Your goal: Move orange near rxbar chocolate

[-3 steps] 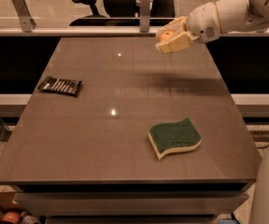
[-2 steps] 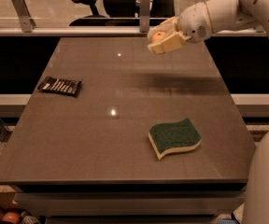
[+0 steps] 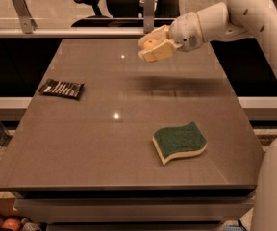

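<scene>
My gripper (image 3: 153,45) hangs above the far middle of the table, at the end of the white arm reaching in from the upper right. Its cream fingers are shut on the orange (image 3: 150,44), a small round fruit of which only the top shows between them. The rxbar chocolate (image 3: 61,88) lies flat on the table's left side, a dark bar with white lettering, well to the left of the gripper and nearer to the camera.
A wavy green-and-yellow sponge (image 3: 179,142) lies on the grey-brown table (image 3: 105,143) at the front right. Office chairs (image 3: 91,1) and a metal rail stand behind the far edge. The white arm (image 3: 254,13) fills the upper right.
The gripper has carried the orange leftward across the far side of the table, toward the middle. The bar and sponge have stayed put.
</scene>
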`<act>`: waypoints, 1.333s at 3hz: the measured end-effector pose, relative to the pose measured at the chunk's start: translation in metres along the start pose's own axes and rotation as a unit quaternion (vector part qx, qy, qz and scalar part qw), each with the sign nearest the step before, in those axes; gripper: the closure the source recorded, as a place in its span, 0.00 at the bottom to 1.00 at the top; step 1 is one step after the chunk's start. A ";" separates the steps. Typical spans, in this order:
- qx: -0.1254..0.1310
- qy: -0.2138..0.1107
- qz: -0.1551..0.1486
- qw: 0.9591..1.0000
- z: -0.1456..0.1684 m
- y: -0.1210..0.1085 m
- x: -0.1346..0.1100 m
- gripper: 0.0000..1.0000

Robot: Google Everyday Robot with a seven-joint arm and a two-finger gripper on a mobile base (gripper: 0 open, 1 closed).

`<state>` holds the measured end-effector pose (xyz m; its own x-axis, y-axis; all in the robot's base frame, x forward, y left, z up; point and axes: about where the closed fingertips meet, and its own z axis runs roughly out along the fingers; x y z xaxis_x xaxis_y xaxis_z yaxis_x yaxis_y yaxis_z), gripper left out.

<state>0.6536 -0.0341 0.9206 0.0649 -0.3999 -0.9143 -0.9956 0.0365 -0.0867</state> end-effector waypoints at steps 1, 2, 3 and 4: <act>0.036 0.025 -0.010 0.999 0.016 0.006 0.000 1.00; 0.077 0.069 -0.025 0.994 0.038 0.012 0.006 1.00; 0.099 0.098 -0.040 0.989 0.051 0.016 0.010 1.00; 0.099 0.097 -0.049 0.989 0.061 0.017 0.010 1.00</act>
<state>0.6416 0.0185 0.8853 0.1260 -0.5786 -0.8058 -0.9509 0.1610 -0.2643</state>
